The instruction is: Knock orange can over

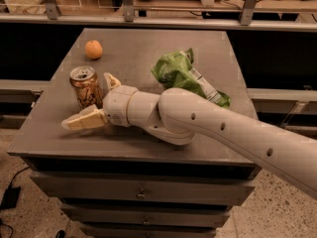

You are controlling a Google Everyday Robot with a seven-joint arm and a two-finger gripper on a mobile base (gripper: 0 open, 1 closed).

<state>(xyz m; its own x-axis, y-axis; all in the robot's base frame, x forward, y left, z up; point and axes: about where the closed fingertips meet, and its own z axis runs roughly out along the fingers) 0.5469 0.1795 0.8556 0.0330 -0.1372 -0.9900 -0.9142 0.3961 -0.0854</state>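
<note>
Camera view: can (85, 87) stands upright at front-left of table (148, 43), silver tab top facing up. Gripper (88, 101) is low over the tabletop, w/ arm (223, 133) reaching in from the right. Its fingers are spread apart, clamping nothing: one finger (82, 120) lies in front of the can, the other (111, 80) just beside its right side, so the can sits in the gap. Contact: can't tell. Orange fruit (93, 49) is behind the can, apart. Green bag (181, 72) is right of centre, partly behind the arm.

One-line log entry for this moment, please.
hand: open, fingers flanking can | can: upright, not yet knocked over | orange: behind can | green bag: behind arm
</note>
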